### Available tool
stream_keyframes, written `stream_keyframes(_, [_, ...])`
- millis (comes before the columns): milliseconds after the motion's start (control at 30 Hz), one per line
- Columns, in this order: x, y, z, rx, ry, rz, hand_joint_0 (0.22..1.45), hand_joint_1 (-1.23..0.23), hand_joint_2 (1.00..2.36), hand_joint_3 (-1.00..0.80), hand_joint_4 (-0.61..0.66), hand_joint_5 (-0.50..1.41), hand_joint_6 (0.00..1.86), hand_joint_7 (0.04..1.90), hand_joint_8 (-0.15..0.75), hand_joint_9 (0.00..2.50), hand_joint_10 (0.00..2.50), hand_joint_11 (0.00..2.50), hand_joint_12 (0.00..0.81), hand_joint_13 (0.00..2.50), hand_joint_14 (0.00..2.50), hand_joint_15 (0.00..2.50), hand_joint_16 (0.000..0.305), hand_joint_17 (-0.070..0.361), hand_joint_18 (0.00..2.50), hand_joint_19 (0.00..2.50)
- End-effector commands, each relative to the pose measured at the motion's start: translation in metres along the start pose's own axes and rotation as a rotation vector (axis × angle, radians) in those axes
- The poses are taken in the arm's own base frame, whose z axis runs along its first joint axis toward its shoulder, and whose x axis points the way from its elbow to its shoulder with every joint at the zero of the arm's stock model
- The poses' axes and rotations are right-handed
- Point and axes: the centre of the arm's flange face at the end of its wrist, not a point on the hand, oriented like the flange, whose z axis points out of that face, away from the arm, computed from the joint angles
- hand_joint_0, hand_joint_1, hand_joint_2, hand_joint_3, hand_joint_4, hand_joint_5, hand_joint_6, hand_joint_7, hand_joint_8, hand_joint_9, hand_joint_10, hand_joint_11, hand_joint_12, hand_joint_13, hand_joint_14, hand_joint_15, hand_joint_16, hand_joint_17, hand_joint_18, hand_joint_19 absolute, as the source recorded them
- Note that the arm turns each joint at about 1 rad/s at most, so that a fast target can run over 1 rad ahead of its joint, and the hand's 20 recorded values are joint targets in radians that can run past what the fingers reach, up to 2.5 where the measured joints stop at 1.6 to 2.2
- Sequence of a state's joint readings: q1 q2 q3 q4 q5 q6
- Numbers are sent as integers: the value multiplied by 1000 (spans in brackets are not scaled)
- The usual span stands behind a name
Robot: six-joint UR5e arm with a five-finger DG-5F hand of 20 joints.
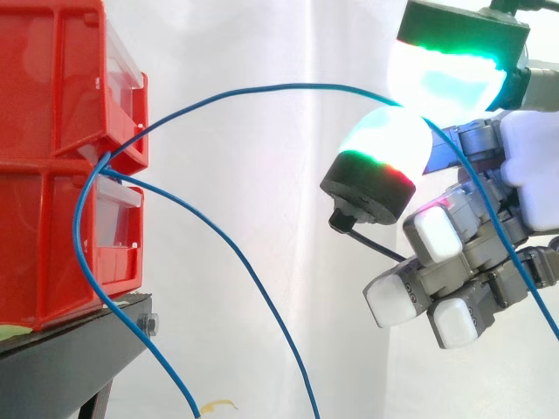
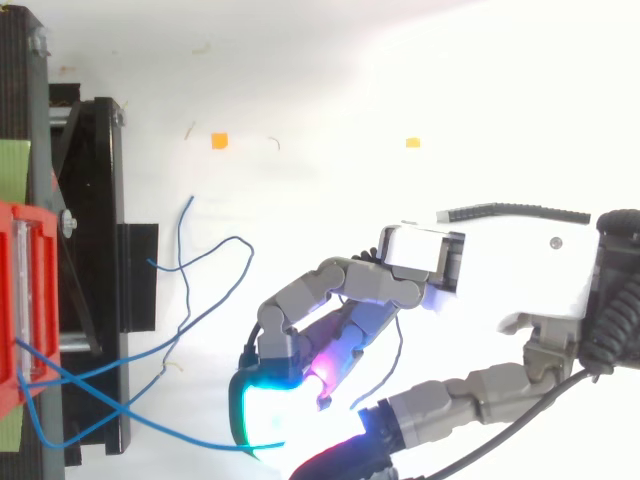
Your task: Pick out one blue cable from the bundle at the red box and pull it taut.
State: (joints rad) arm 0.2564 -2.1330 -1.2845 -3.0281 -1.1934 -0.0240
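Two red bins (image 1: 52,175) are stacked on a black stand (image 1: 70,349) at the left. Blue cables come out between the bins. One blue cable (image 1: 262,85) arcs up and to the right in a slack curve, then passes between two glowing fingertips (image 1: 450,74) of my hand (image 1: 533,175) and hangs down in front of it. The hand is shut on this cable, pinching it, with the other fingers curled below. From above, the same cable (image 2: 170,432) runs from the red box (image 2: 25,300) to the glowing pads of the hand (image 2: 500,270).
Two more blue cables (image 1: 253,275) droop from the bins toward the floor, and loose ends (image 2: 215,275) curl beside the stand (image 2: 100,200). Small orange marks (image 2: 220,141) lie on the white floor. A white curtain hangs behind.
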Motion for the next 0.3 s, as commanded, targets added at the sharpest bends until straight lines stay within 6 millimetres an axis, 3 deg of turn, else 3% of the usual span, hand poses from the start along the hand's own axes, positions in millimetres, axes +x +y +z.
stream_keyframes(0, [0, 0, 0, 0, 0, 1, 590, -760, 1014, -102, -96, -54, 865, 1060, 309, 1029, 12, 354, 314, 832, 12, 290, 47, 105, 763, 379])
stream_keyframes(267, [0, -1, 0, 2, 0, 0, 590, -760, 1014, -100, -94, -54, 865, 1060, 311, 1031, 12, 347, 316, 834, 11, 286, 47, 106, 768, 378])
